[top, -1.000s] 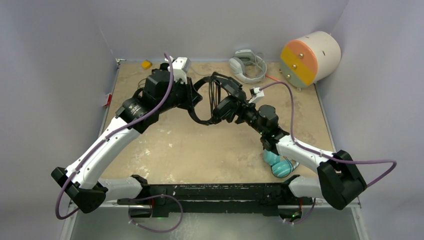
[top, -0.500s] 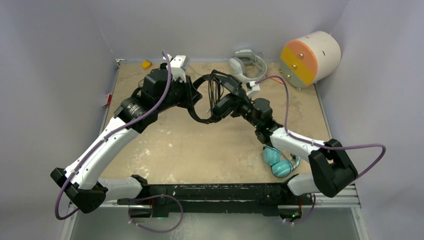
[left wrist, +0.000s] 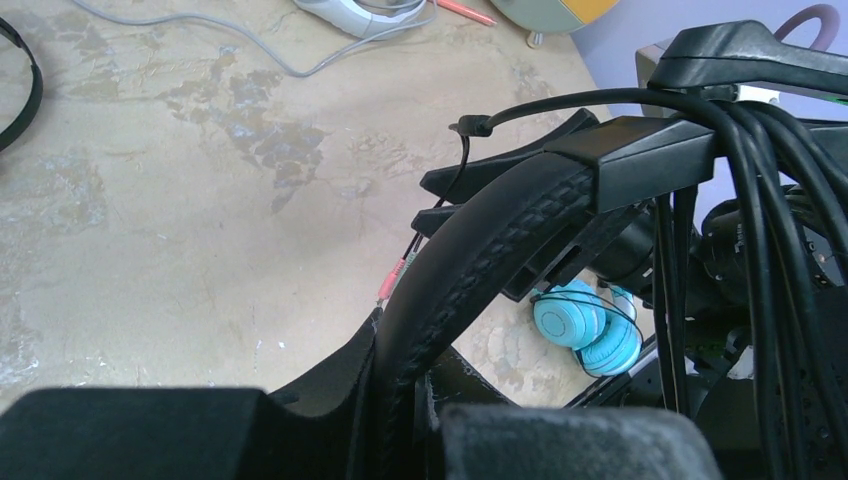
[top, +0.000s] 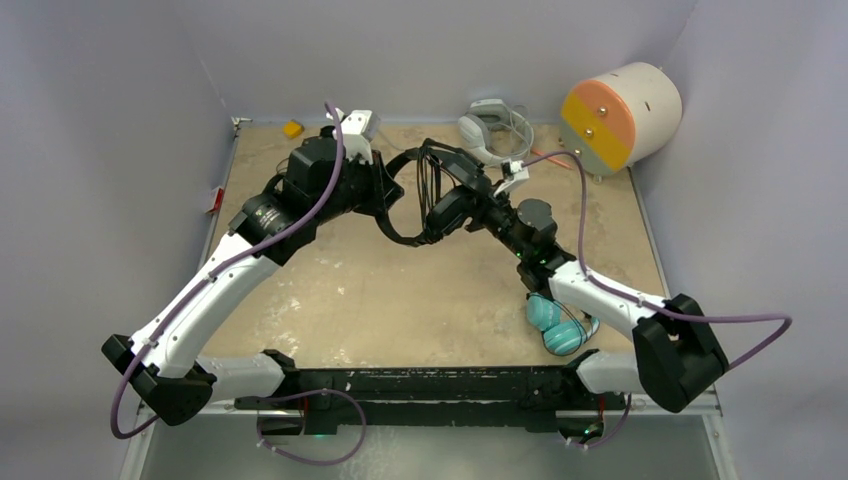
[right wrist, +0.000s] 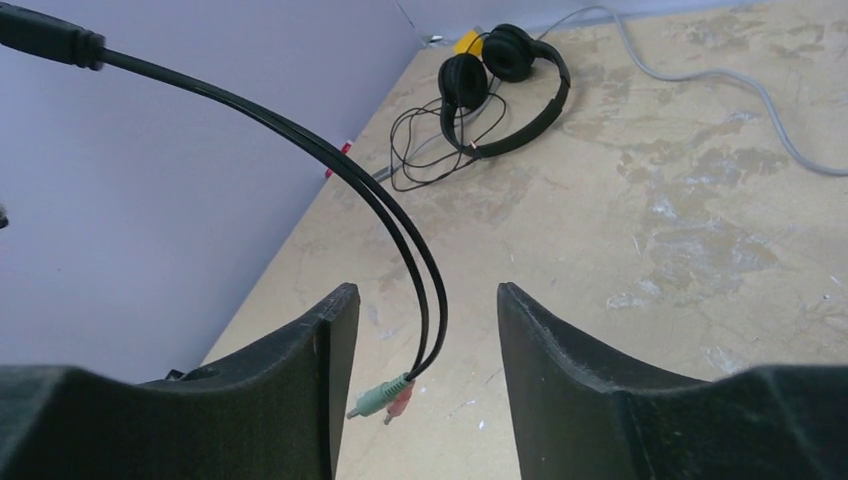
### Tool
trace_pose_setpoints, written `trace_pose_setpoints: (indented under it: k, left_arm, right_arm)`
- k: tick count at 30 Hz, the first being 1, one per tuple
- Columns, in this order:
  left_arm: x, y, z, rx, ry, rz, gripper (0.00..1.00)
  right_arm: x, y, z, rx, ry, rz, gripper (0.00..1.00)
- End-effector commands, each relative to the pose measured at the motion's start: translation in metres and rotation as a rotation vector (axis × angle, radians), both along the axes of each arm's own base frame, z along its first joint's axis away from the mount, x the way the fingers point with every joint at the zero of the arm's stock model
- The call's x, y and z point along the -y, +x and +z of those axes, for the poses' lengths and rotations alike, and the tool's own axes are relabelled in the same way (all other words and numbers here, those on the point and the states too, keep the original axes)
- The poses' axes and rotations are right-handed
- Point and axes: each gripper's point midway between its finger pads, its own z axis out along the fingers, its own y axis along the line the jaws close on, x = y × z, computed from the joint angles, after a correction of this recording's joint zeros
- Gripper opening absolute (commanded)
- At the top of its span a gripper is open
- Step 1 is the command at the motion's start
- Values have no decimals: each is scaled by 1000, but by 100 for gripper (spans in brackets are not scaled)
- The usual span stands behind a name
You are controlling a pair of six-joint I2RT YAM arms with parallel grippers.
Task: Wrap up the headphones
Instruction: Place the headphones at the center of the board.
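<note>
A black pair of headphones [top: 425,190] hangs above the table's middle, its cord [left wrist: 760,200] wound in several turns round the band. My left gripper [top: 390,197] is shut on the padded band [left wrist: 470,270]. My right gripper [top: 438,215] sits just to the right of the pair, open. Between its fingers the cord's loose end dangles with a green and a pink plug [right wrist: 395,398], touching neither finger. A second black pair [right wrist: 505,85] lies at the far left with its cord loose. The teal pair [top: 558,325] lies near the front right, under my right arm.
A white-grey headset [top: 490,130] with a grey cord [right wrist: 700,70] lies at the back edge. At the back right corner a cream drum with an orange face [top: 620,115] lies on its side. A small yellow block [top: 292,128] sits at the back left. Walls close in on three sides.
My right gripper's fingers have come closer together round the dangling cord end, and the right arm has shifted slightly toward the back left. The left arm has held still with the band.
</note>
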Motion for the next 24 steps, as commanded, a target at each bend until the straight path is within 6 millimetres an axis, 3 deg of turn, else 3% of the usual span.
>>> trace_pose_setpoints:
  k: [1, 10, 18, 21, 24]
  left_arm:
    - [1, 0, 42, 73, -99, 13, 0]
    - [-3, 2, 41, 46, -112, 57, 0]
    - [-5, 2, 41, 36, -114, 69, 0]
    - [-6, 3, 40, 37, -111, 77, 0]
    - [-10, 7, 39, 30, -115, 119, 0]
  right_arm:
    - [-7, 1, 16, 38, 14, 19, 54]
    - [-23, 16, 3, -17, 19, 10, 41]
    - [-32, 27, 12, 14, 50, 10, 46]
    - [-34, 29, 9, -2, 51, 9, 33]
    - [-37, 25, 3, -26, 49, 19, 11]
